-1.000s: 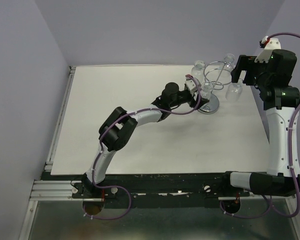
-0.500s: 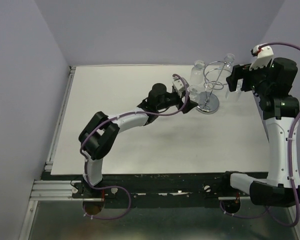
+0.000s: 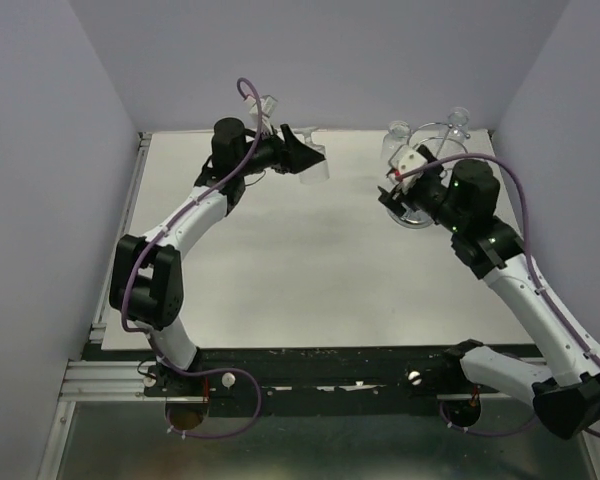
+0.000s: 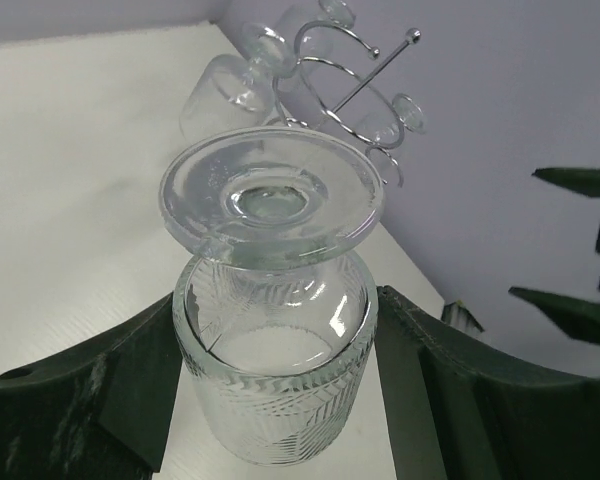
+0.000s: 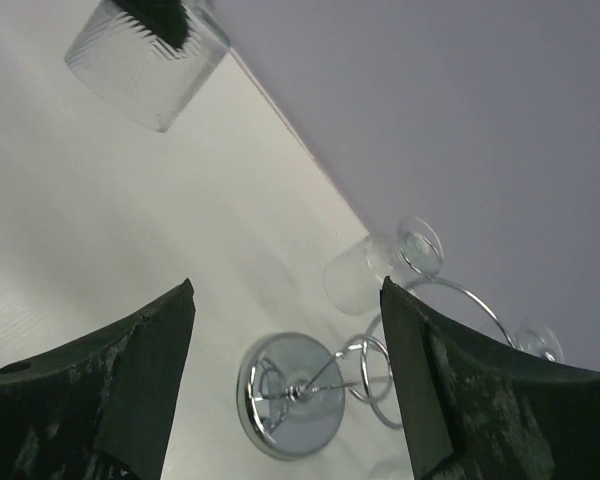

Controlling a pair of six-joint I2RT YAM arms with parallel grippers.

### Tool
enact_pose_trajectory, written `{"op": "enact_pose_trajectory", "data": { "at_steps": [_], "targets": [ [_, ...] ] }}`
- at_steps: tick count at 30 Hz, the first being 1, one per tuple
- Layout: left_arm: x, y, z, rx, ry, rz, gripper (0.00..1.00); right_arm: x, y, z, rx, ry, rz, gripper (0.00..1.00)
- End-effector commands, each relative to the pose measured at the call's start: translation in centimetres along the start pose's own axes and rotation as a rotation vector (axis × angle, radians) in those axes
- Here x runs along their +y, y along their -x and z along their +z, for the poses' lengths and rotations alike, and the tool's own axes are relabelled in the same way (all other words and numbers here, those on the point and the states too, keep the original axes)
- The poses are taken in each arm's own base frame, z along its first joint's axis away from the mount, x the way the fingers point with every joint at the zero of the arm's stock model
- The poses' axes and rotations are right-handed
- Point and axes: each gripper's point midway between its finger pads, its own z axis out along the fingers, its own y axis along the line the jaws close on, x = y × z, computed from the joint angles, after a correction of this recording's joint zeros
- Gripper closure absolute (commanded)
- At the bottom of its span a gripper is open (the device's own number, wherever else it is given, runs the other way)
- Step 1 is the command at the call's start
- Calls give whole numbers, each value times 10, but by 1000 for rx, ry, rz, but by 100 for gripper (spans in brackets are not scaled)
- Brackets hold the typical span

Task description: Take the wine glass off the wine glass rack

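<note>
wine glass: ribbed clear bowl, upper middle of the top view, off the hooks and well apart from the rack
left gripper: jaws clamped on the bowl from both sides, with the foot toward the wrist camera
right gripper: jaws wide apart with nothing between them, just beside the rack's base
wine glass rack: upright at the upper right of the top view, with other glasses hanging from it
step in hand: probably handing the freed glass over to the right gripper
doing it well: hold the glass steady, bring the right jaws around it slowly, and let go only once they grip it securely
caution: the ribbed bowl may slip, so grip firmly without squeezing hard
contact with the table: none
</note>
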Motion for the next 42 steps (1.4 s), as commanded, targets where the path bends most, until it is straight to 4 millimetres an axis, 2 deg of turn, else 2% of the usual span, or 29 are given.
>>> {"op": "enact_pose_trajectory", "data": {
  "at_steps": [1,7,9,12,15,24,30,35,39,42],
  "targets": [
    [-6,-2,-24,72,-85,-346,100,14,39,23,-179,-95,-136,18],
    [16,-9,-47,82,-69,-679,100,83,42,66,-214,8,-107,20],
    [20,-15,-51,86,-68,-788,100,96,39,82,-193,29,-88,22],
    [28,-22,-56,51,-27,-911,100,98,36,101,-150,9,-28,24],
    [31,-25,-59,24,-14,-1009,100,112,39,110,-161,41,-44,27],
    [39,-38,-64,8,52,-1136,100,137,48,135,-160,101,-8,30],
    [45,-45,-69,8,93,-1198,100,138,45,155,-125,74,-8,33],
    [52,-51,-76,4,138,-1251,100,142,43,161,-127,79,-47,36],
    [59,-55,-81,-1,165,-1276,100,141,46,157,-127,98,-78,37],
    [62,-56,-82,-3,173,-1282,100,149,39,154,-115,141,-129,36]
  ]
}}
